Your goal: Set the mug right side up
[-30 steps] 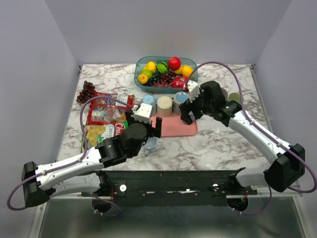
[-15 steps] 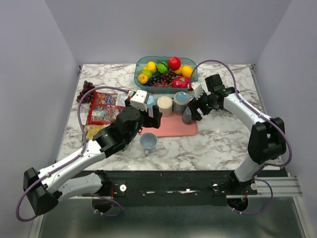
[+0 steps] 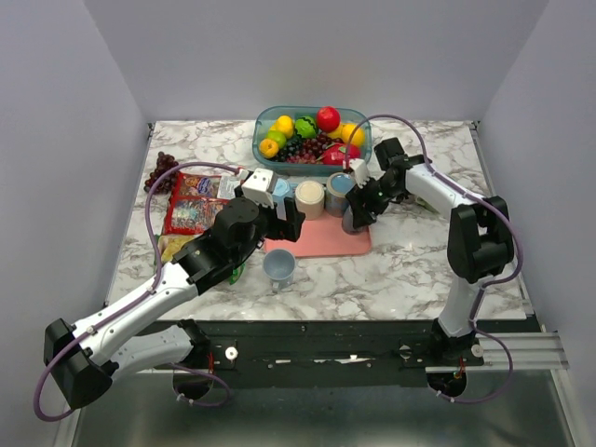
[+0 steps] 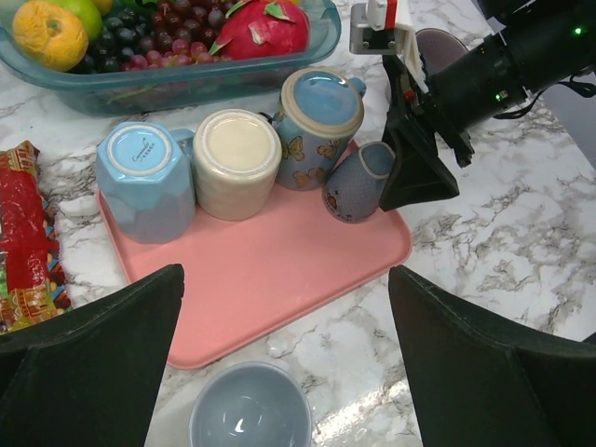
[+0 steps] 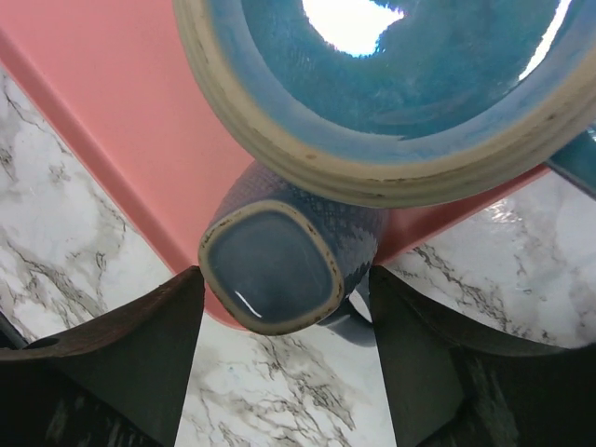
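Observation:
A dark blue patterned mug (image 3: 351, 220) leans tilted at the right end of the pink tray (image 3: 321, 242), its squarish base (image 5: 270, 270) facing the right wrist camera. My right gripper (image 3: 361, 207) is closing on it, fingers (image 5: 140, 354) on either side; the mug also shows in the left wrist view (image 4: 358, 182). Three more mugs stand upside down on the tray: light blue faceted (image 4: 144, 177), cream (image 4: 235, 158), blue butterfly (image 4: 317, 112). My left gripper (image 3: 284, 223) is open and empty over the tray's front edge (image 4: 279, 279).
A small grey-blue cup (image 3: 279, 266) stands upright on the marble just in front of the tray. A teal bin of fruit (image 3: 312, 140) sits behind the tray. Snack bags (image 3: 191, 219) and grapes (image 3: 163, 172) lie at the left.
My right arm has swung its elbow back and to the left while the gripper stayed at the dark mug. My left gripper has hardly moved.

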Robot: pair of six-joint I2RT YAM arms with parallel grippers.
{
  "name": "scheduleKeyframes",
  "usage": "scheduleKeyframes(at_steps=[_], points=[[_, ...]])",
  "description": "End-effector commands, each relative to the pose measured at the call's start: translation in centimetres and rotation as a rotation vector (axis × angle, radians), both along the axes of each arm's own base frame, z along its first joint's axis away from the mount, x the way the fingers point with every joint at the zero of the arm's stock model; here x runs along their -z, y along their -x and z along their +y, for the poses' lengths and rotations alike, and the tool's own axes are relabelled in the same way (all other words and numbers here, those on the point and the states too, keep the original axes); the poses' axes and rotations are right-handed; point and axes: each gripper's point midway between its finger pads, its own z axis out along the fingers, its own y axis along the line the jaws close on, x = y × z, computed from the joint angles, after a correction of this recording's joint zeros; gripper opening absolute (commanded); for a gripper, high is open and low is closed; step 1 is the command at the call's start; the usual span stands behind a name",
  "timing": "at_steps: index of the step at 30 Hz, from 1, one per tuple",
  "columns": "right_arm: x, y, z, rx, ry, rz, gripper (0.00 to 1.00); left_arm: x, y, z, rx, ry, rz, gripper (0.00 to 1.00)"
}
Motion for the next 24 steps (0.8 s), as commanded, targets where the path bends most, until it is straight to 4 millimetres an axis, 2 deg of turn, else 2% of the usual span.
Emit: scheduleKeyframes(at_steps=[1, 8, 11, 16, 17, 19, 20, 24], points=[[0.2, 1.3, 0.1, -0.001, -0.027, 0.079, 0.76, 0.4, 0.4, -0.2, 0.025, 0.028, 0.012, 0.99], [0.2, 2.5, -0.3, 0.087, -0.025, 0.09, 0.75, 1.2, 0.1, -0.7, 0.033, 0.025, 0.025, 0.99], [0.0, 2.6, 0.2, 0.112, -0.041, 0.09, 0.75, 1.5, -0.1, -0.8, 0.033, 0.02, 0.031, 0.99], [0.9, 3.1, 1.1, 0.163, -0.009, 0.093, 0.67, 2.1, -0.2, -0.7, 0.028, 0.019, 0.041, 0.99], [0.9, 1.7, 0.6, 0.211, 0.031, 0.022, 0.65, 2.0, -0.1, -0.7, 0.028, 0.024, 0.041, 0.99], [1.0, 1.0, 1.0, 0.282, 0.059, -0.021, 0.61, 2.4, -0.1, -0.7, 0.025, 0.025, 0.048, 0.99], [0.7, 0.0, 0.9, 0.311, 0.074, -0.081, 0.6, 2.4, -0.1, -0.7, 0.023, 0.025, 0.048, 0.99], [0.7, -0.4, 1.0, 0.383, 0.12, -0.152, 0.59, 2.6, -0.2, -0.5, 0.014, 0.022, 0.054, 0.99]])
